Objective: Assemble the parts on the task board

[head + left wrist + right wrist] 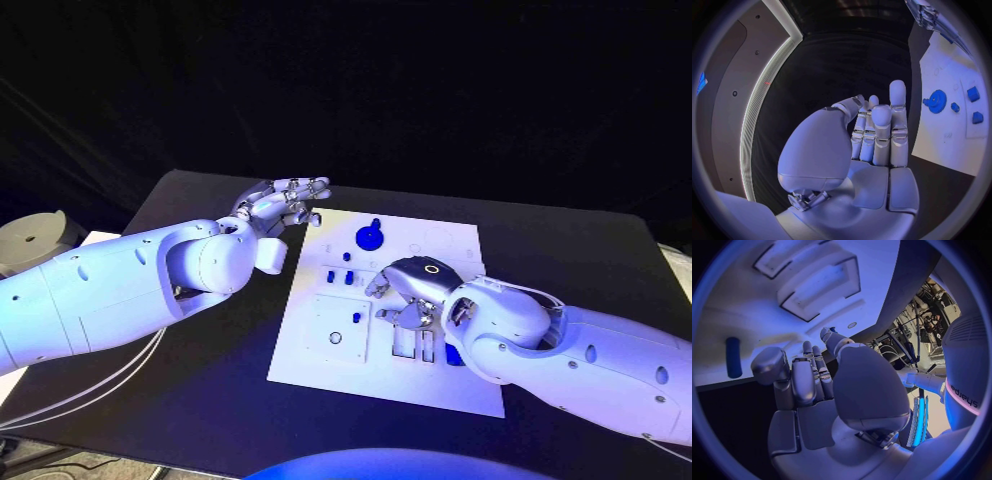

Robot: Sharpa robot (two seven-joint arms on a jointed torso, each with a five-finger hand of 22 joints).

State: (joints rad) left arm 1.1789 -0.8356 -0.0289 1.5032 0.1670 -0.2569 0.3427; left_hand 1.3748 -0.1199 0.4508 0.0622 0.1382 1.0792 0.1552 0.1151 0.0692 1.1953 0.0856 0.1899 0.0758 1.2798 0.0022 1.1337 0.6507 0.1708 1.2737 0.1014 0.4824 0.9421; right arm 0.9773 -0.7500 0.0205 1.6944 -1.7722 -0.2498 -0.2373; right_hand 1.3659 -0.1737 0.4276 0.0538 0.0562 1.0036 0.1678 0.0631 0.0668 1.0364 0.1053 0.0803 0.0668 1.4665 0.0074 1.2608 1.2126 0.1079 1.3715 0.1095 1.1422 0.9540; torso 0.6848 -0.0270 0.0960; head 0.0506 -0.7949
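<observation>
a: what lies nearest on the black table [577, 240]?

b: the task board [447, 240], a white plate in the middle of the table. the right hand [411, 290] hangs over its middle, palm down, above the recessed slots [415, 345] near the board's near edge. a blue rod-shaped part [453, 353] lies on the board by its right edge, partly hidden by the right arm [577, 355].

a: state of the right hand's fingers?

b: loosely curled, apart, nothing between them; released. whether the fingertips touch the board cannot be told.

a: other parts?

b: two small blue blocks [339, 277] stand near the board's left edge, about midway along it, just left of the right hand. farther off, a blue gear-shaped part [371, 238] lies near the board's far edge.

a: and the left hand [284, 205]?

b: it hovers at the board's far left corner, above the table. its fingers [879, 130] are nearly straight and close together, grasping nothing; released. the left arm [130, 285] reaches across the table's left side.
</observation>
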